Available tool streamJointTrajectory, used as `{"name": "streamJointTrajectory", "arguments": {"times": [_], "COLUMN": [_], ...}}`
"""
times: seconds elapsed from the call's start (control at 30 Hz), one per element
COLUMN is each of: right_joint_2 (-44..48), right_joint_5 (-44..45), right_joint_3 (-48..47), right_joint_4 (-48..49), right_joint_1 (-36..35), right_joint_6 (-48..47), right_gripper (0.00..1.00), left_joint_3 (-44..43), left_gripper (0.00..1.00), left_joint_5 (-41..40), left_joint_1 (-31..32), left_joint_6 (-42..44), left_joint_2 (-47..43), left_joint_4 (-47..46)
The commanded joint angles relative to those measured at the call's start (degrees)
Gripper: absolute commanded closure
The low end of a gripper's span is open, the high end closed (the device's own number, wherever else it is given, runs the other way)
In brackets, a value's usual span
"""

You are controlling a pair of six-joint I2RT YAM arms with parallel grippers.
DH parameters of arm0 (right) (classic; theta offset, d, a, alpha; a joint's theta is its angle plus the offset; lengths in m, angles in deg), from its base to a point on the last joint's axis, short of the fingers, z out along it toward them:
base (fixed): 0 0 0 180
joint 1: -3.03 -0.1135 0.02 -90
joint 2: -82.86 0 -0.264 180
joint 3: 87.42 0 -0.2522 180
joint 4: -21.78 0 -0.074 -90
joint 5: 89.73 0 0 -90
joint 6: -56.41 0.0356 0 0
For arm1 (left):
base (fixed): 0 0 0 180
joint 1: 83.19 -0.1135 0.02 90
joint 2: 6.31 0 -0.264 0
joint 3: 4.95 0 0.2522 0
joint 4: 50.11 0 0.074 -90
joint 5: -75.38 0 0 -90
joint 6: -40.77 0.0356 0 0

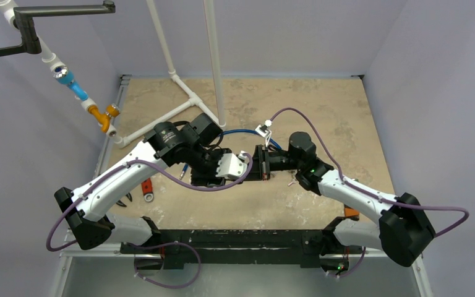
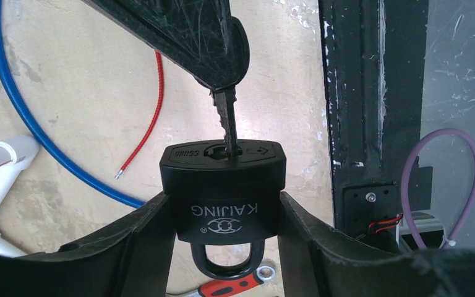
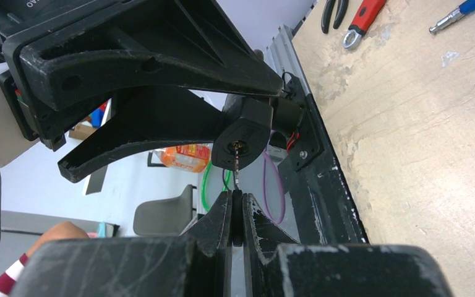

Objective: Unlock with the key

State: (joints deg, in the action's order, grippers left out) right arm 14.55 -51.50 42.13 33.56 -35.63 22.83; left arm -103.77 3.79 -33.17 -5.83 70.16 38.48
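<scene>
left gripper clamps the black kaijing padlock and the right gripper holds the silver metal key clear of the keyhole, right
Not quite: the left wrist view shows the silver metal key already entering the keyhole of the black KAIJING padlock, not clear of it. The rest holds: the left gripper clamps the padlock and the right gripper pinches the key.

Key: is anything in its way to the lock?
Nothing visible. The tip of the key already sits in the keyhole of the padlock; the right gripper pinches the key, the left gripper clamps the padlock.
</scene>
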Motion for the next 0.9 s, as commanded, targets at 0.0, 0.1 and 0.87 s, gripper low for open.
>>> {"name": "streamJointTrajectory", "arguments": {"times": [0.0,0.1,0.87], "right_joint_2": [-0.97,-1.26,2.67], "right_joint_5": [1.4,1.77,11.17], "right_joint_3": [-2.85,-2.87,-2.56], "right_joint_4": [3.91,4.16,-1.15], "right_joint_1": [-0.19,-0.18,0.13], "right_joint_6": [1.2,1.64,0.17], "right_gripper": [1.0,1.0,1.0], "left_joint_3": [-1.6,-1.35,0.74], "left_gripper": [1.0,1.0,1.0], "left_joint_5": [0.65,0.66,-5.75], "left_joint_1": [0.52,0.7,1.32], "left_joint_6": [-0.89,-0.57,-4.85], "left_joint_2": [-1.14,-1.27,-1.21], "left_joint_4": [-4.49,-4.32,-7.97]}}
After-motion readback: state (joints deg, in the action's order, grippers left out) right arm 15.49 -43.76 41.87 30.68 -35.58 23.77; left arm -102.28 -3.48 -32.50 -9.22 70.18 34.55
